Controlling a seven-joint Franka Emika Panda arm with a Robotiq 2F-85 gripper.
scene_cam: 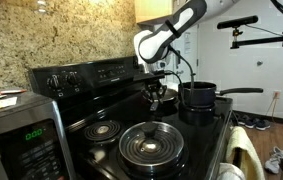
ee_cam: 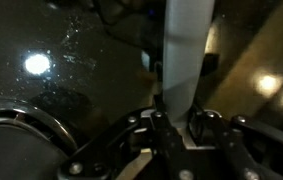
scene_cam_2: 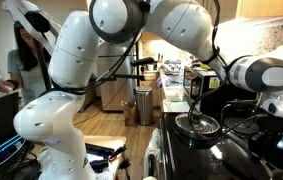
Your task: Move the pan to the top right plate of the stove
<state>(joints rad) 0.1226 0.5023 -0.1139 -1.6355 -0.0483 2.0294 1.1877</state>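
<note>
In the wrist view my gripper [ee_cam: 181, 118] is shut on a pale, flat metal strip, the long handle of the pan [ee_cam: 188, 50], which runs away from the jaws to the top of the frame. The pan's bowl is out of that view. In an exterior view my gripper [scene_cam: 157, 94] hangs low over the far back corner of the black stove [scene_cam: 209, 140], next to the knob panel. The pan's bowl and the plate under it are too small and dark to make out there. A chrome burner ring [ee_cam: 21, 125] shows at the lower left of the wrist view.
A deep black saucepan [scene_cam: 196, 97] with its handle pointing away stands just beside the gripper. A round glass lid sits on a near burner and also shows in an exterior view [scene_cam_2: 196, 126]. A bare coil burner [scene_cam: 103, 130] lies beside it. A microwave [scene_cam: 16, 135] stands close by.
</note>
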